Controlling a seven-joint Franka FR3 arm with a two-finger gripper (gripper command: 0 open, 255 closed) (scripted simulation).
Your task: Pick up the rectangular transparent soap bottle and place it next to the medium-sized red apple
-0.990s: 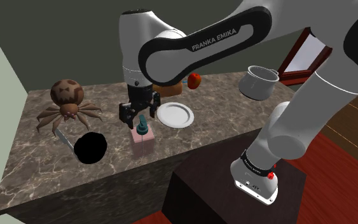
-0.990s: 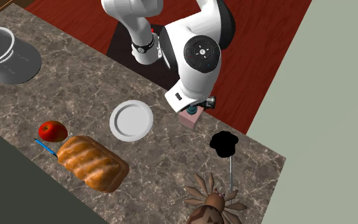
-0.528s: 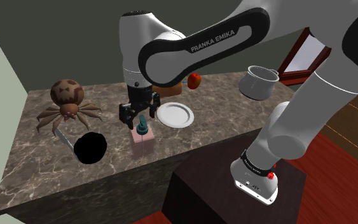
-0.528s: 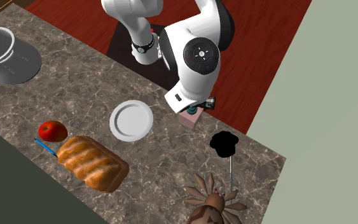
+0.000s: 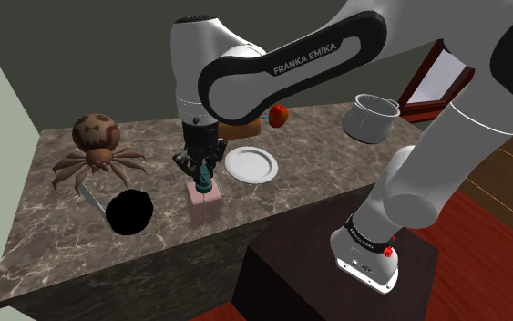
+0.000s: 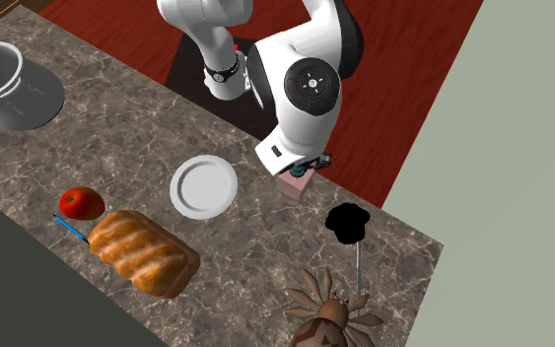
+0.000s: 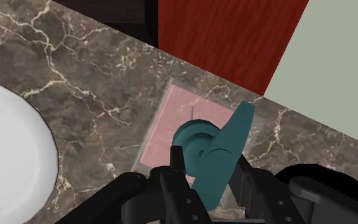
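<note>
The teal pump (image 7: 219,149) of the pink soap bottle (image 7: 171,121) is seen clasped by the gripper (image 7: 209,170) in the wrist view; in the second exterior view it is largely hidden by the arm (image 6: 310,89).

Marble counter (image 5: 54,228), pink soap bottle (image 5: 207,208), white plate (image 5: 251,165), red apple (image 5: 279,116), bread loaf (image 6: 145,253), grey pot (image 5: 370,119), spider figure (image 5: 97,146)

Dark marbled bench (image 5: 54,237) by a pale green wall (image 6: 521,148), red wooden floor (image 6: 403,89) below. On it: 1 white plate (image 5: 251,165) near the middle, 1 grey pot (image 5: 370,118) toward the shoulder view's right, 1 brown spider figure (image 5: 95,146) at its left, 1 black round-headed utensil (image 5: 130,212) just in front. 1 brown loaf (image 6: 144,252), thin blue stick (image 6: 69,230) at its end.
</note>
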